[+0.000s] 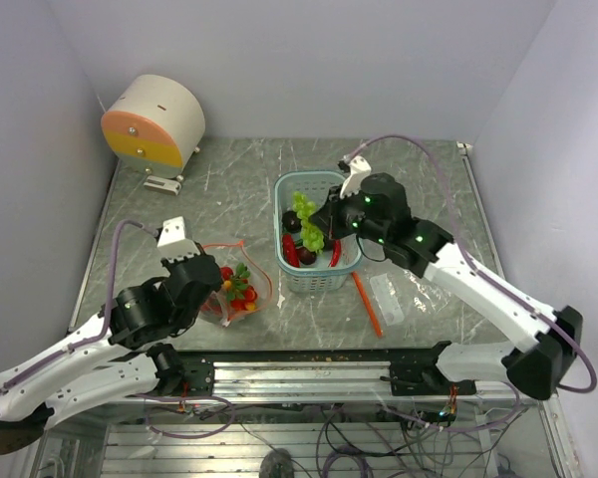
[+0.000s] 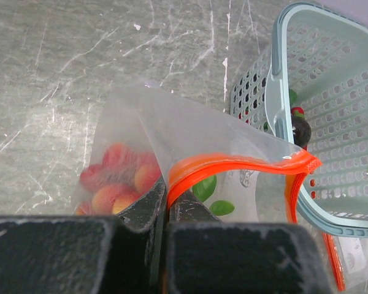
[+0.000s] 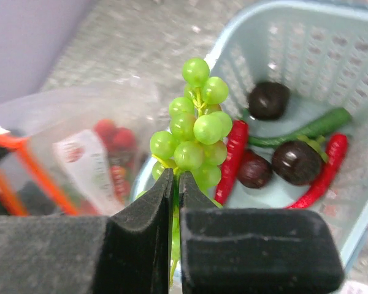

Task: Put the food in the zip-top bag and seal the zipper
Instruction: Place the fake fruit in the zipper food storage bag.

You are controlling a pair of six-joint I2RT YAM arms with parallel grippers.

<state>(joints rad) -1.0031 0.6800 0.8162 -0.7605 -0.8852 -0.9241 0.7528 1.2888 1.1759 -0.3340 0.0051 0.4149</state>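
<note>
My left gripper (image 2: 167,199) is shut on the mouth edge of the zip-top bag (image 2: 190,128), right at the orange-red zipper (image 2: 233,164), and holds the mouth open. Red and orange food (image 2: 119,177) lies inside the bag (image 1: 234,294). Over the light-blue basket (image 1: 319,282), my right gripper (image 3: 176,180) is shut on the stem of a green grape bunch (image 3: 196,128) and holds it above the basket floor. In the basket (image 3: 306,37) lie red chillies (image 3: 233,153), a green chilli (image 3: 319,125) and dark round fruits (image 3: 297,162).
A round white, orange and yellow device (image 1: 154,119) stands at the back left. Another clear zip-top bag with an orange zipper lies flat at the front right of the basket. The bag of food sits just left of the basket (image 2: 331,73), near the table's front edge.
</note>
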